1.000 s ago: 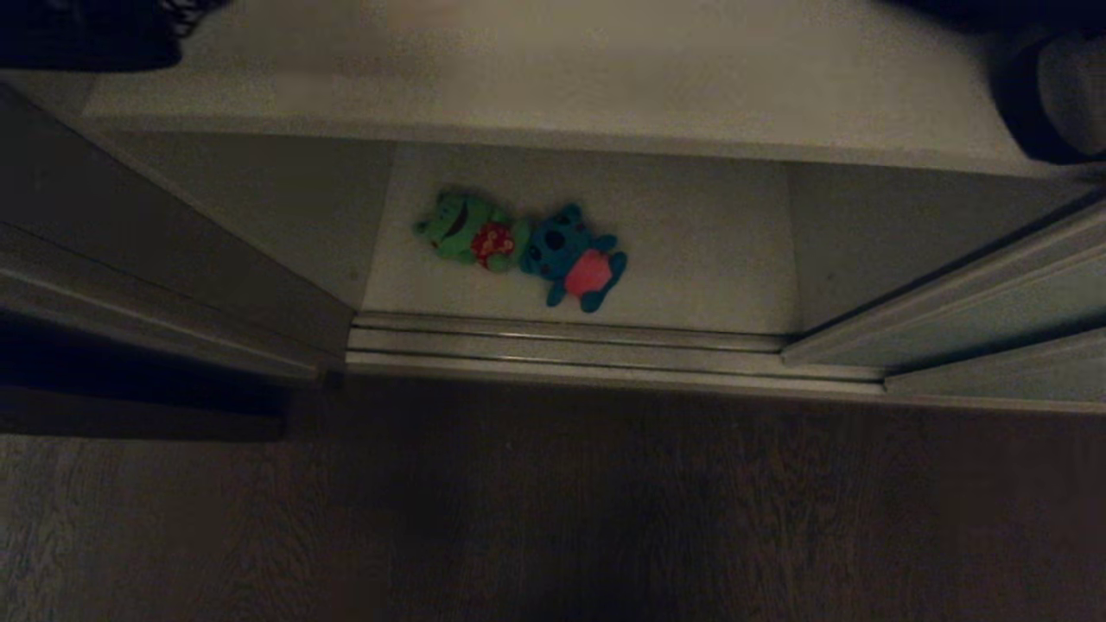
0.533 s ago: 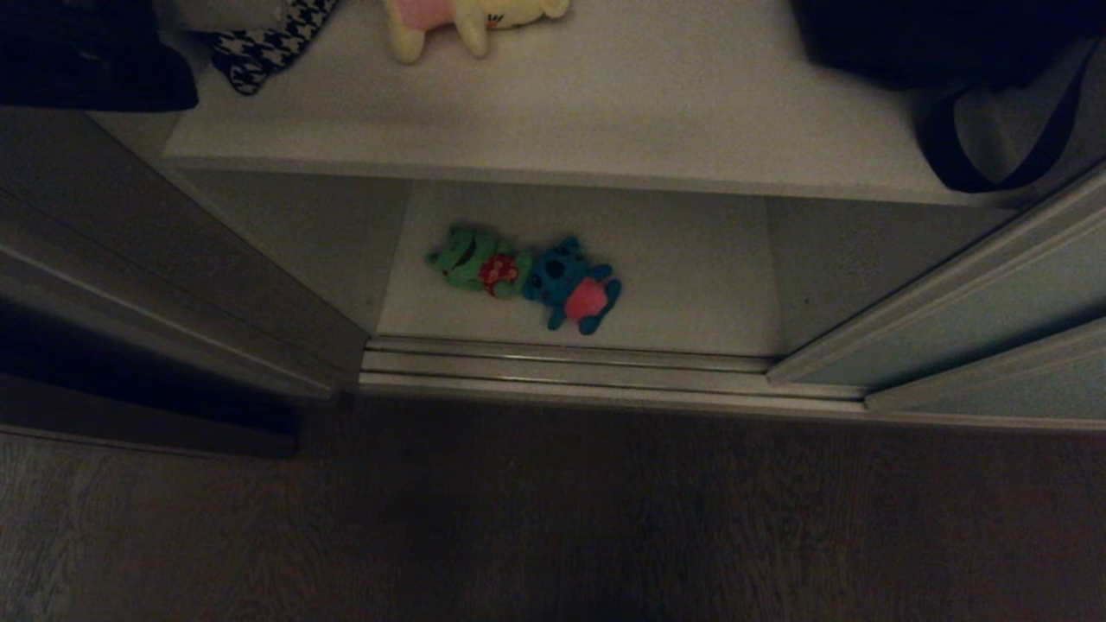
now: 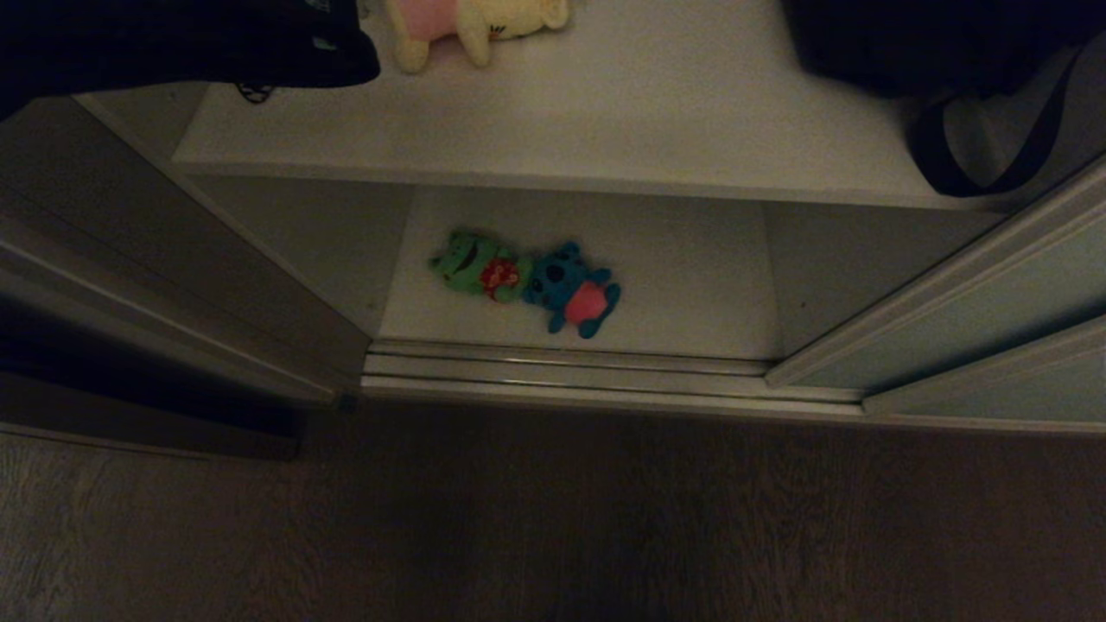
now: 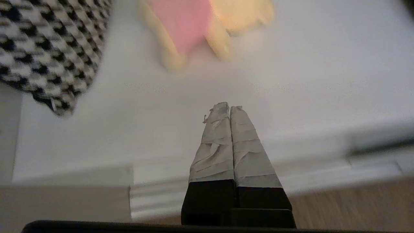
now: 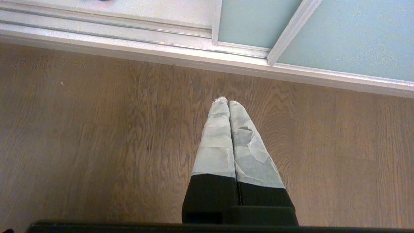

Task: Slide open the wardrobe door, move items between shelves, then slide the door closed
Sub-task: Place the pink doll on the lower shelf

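Note:
The sliding wardrobe door (image 3: 976,337), grey-green in a pale frame, stands pushed to the right, so the shelves show. A green plush with red (image 3: 471,263) and a blue plush with a pink belly (image 3: 575,294) lie touching on the lower shelf (image 3: 691,285). A cream-yellow plush with pink (image 3: 471,26) lies at the back of the upper shelf (image 3: 648,130). My left arm (image 3: 173,43) reaches in over that shelf's left end. Its gripper (image 4: 229,108) is shut and empty, short of the cream-yellow plush (image 4: 194,26). My right gripper (image 5: 228,102) hangs shut over the wood floor.
A black strapped bag (image 3: 907,43) fills the upper shelf's right end. A houndstooth cloth (image 4: 48,48) lies at its left end beside the cream toy. The ribbed metal floor track (image 3: 570,371) runs along the wardrobe's front. A side panel (image 3: 130,250) bounds the opening on the left.
The head view has tilted up, bringing the upper shelf, cream toy and bag into sight. My left arm has come in at the top left, covering the houndstooth cloth there.

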